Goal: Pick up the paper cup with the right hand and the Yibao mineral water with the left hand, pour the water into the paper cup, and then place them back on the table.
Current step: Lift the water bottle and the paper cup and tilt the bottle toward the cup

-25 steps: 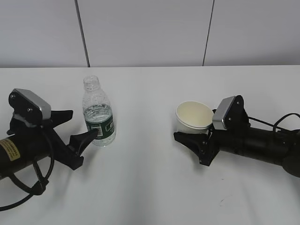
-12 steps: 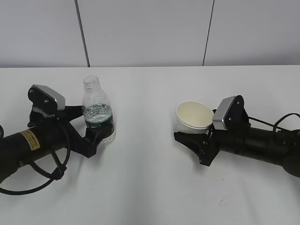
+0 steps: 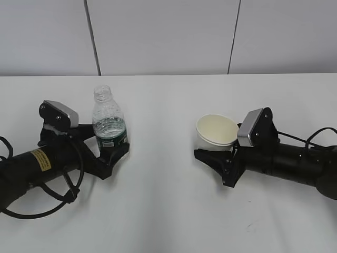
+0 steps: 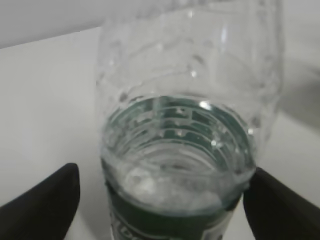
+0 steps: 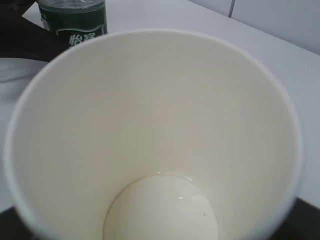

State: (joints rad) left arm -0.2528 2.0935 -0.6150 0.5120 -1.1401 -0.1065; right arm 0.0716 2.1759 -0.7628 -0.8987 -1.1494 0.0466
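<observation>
Lying low over the near left part of the table (image 3: pixel 168 211), the left hand (image 3: pixel 108 147) points toward the right. It is a black arm with a yellow sticker (image 3: pixel 40 159) on its body and a grey box (image 3: pixel 60 112) on its wrist. Its two black fingers (image 4: pixel 45 200) sit one on each side of the Yibao mineral water (image 3: pixel 110 125). The jaws are wide, with the bottle between them. The wrist view shows a finger tip at each lower corner, and they look just beside the bottle, but I cannot tell if they squeeze it.

The bottle stands up straight on the table. It is clear, with bumpy ribs, no cap, and a dark green label near the bottom. Water fills the lower part, up to about the top of the label.

Over on the right, well apart from the bottle, the right hand (image 3: pixel 215 157) also lies low and points toward the left. It has a grey box (image 3: pixel 251 127) on its wrist and a black cable (image 3: pixel 316 133) behind it. The paper cup (image 3: pixel 216 133) sits in its jaws, which are set around the lower part of the cup. The cup leans a little, so its open top faces up and toward the arm. In the right wrist view the cup (image 5: pixel 150 135) fills almost everything, pale cream inside and with nothing in it.

Farthest away, past the table, is a plain grey wall (image 3: pixel 168 37) with thin dark lines.
</observation>
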